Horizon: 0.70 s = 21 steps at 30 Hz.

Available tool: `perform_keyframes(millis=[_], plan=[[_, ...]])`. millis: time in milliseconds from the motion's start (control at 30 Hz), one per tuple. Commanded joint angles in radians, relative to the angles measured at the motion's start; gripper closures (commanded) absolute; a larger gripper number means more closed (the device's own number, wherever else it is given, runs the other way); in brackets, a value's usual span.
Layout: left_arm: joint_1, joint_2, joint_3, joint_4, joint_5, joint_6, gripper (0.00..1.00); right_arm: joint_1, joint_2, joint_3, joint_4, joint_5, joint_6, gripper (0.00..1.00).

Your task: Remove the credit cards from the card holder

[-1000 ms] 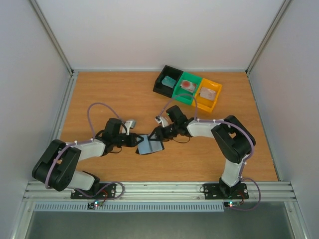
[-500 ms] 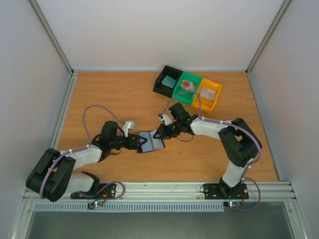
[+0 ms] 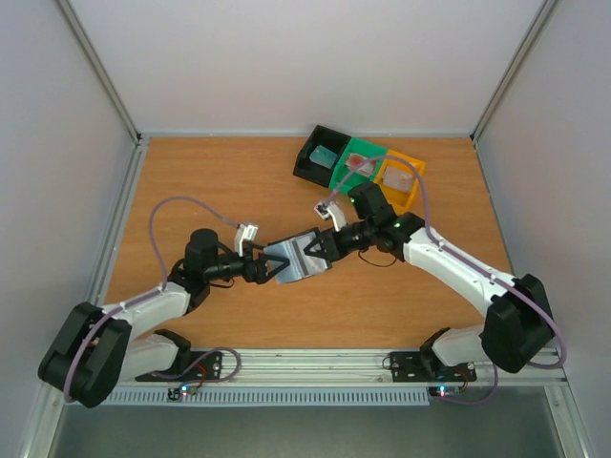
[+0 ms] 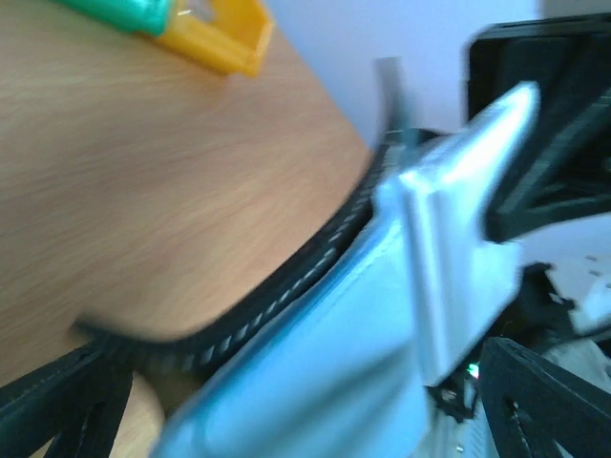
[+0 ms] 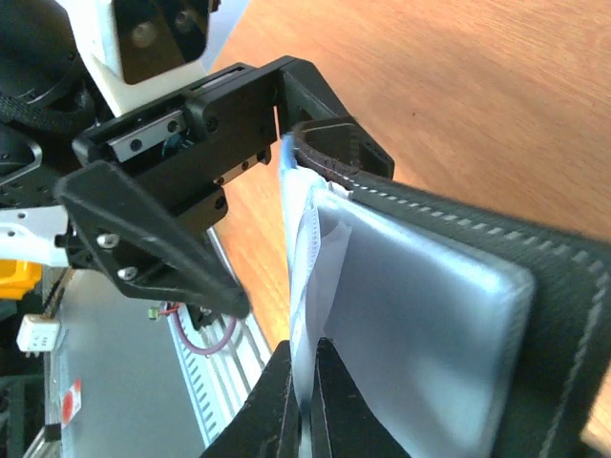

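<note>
The card holder (image 3: pixel 298 256) is held up between the grippers, its long axis running from one to the other. The right gripper (image 5: pixel 305 386) is pinched shut on its pale edge, though whether card or pocket cannot be told. The left gripper (image 3: pixel 273 266) is spread wide around the opposite end.

Robotics lab test cell, seen from above. Plain white panels (image 3: pixel 286 57) and aluminium struts (image 3: pixel 98 67) enclose a wooden tabletop (image 3: pixel 220 172). A black-and-white left arm (image 3: pixel 143 305) and right arm (image 3: pixel 458 272) are bolted to a slotted aluminium rail (image 3: pixel 315 361), well behind the jaws of the left gripper (image 3: pixel 270 266) and right gripper (image 3: pixel 315 250). A lilac cable (image 3: pixel 186 198) loops along the left arm. Beyond the right gripper's jaws, near the back wall, three small plastic bins sit in a row: a black bin (image 3: pixel 304 167), a green bin (image 3: pixel 368 145) and an orange bin (image 3: pixel 416 176).
</note>
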Motion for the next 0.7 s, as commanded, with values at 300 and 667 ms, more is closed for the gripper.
perform_keyframes(millis=[300, 667], plan=[[-0.039, -0.123, 0.049, 0.251, 0.172, 0.07, 0.01, -0.036, -0.185, 0.11, -0.064, -0.175, -0.179, 0.99], [-0.068, -0.153, 0.082, 0.356, 0.122, 0.062, 0.92, -0.035, -0.196, 0.102, -0.016, -0.181, -0.163, 0.99]])
